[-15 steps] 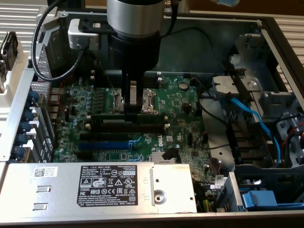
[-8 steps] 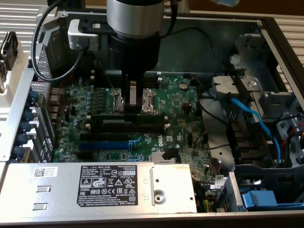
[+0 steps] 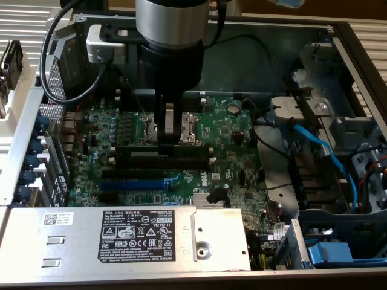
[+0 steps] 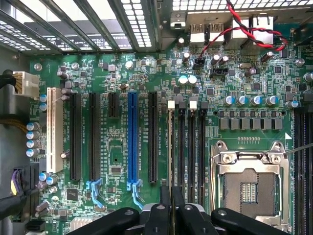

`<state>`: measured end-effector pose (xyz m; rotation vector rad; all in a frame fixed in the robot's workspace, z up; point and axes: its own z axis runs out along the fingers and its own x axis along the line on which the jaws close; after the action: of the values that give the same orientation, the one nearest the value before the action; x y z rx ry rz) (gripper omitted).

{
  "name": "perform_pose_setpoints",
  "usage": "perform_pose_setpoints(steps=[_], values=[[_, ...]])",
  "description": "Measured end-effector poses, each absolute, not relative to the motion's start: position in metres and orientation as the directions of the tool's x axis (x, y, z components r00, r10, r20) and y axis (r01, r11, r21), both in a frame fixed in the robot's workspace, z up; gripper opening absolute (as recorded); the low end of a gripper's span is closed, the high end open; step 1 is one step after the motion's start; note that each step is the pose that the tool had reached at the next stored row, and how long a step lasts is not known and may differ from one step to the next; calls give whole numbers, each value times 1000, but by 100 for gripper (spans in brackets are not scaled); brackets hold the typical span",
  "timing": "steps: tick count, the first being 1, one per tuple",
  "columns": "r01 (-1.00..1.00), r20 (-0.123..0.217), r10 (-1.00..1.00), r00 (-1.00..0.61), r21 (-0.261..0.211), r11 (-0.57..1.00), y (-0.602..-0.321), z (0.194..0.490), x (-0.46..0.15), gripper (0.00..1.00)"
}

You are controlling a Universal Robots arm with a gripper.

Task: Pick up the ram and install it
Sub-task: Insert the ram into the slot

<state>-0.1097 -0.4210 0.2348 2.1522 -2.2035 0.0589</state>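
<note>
A silver power supply (image 3: pixel 72 232) fronts the open computer case (image 3: pixel 272 57), where the end effector (image 3: pixel 170 140) pinches the ram (image 3: pixel 190 151) at mid-length. The stick stands on edge along the black memory slots (image 4: pixel 190 147), beside the processor socket (image 4: pixel 249 186).

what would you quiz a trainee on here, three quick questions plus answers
1. True or false: the gripper is closed on the ram, above the black memory slots.
2. The long expansion slot that stands out among the black ones is: A red, B blue, C yellow.
3. Fill in: the CPU socket is ___ (occupied or empty).
Key: 1 true; 2 B; 3 empty.
</note>
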Motion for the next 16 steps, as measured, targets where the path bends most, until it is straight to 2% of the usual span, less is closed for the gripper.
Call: perform_pose_setpoints(steps=[16], values=[[-1000, 70, -997, -25, 15, 26, -421, 233, -110, 13]])
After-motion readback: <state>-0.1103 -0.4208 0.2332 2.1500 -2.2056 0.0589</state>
